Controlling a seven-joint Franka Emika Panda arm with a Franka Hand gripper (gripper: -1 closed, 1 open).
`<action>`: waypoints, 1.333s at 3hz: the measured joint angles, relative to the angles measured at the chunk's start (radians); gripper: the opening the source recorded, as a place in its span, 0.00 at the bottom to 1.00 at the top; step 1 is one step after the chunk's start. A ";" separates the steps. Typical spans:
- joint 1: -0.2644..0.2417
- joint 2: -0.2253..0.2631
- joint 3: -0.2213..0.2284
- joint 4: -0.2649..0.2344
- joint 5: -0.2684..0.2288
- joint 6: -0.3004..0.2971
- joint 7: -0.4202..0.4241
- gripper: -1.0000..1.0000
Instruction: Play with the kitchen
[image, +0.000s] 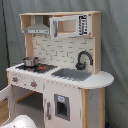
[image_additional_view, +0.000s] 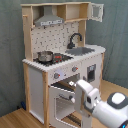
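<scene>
Kitchen (image: 60, 75), a child-size toy unit of white panels and light wood, stands on the floor against a grey curtain in both exterior views. A small metal pot (image_additional_view: 45, 56) sits on the red-ringed hob (image_additional_view: 59, 58), and the black faucet (image: 83, 59) arches over the grey sink (image: 72, 74). In the second exterior view the oven door (image_additional_view: 64, 102) hangs open, which I judge to be a step of play already made; the upper cupboard's door stands open too; knobs, pot and faucet look untouched. My gripper (image_additional_view: 85, 95) is at the open oven, just beside the door's upper edge; I cannot tell how it is set. The first exterior view shows only a pale part of my arm (image: 22, 121) at its bottom edge.
</scene>
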 joint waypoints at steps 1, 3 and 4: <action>-0.008 0.000 0.062 0.017 0.000 -0.011 0.106 1.00; -0.021 0.001 0.151 0.021 0.006 -0.013 0.286 1.00; -0.049 0.001 0.200 0.017 0.006 -0.013 0.370 1.00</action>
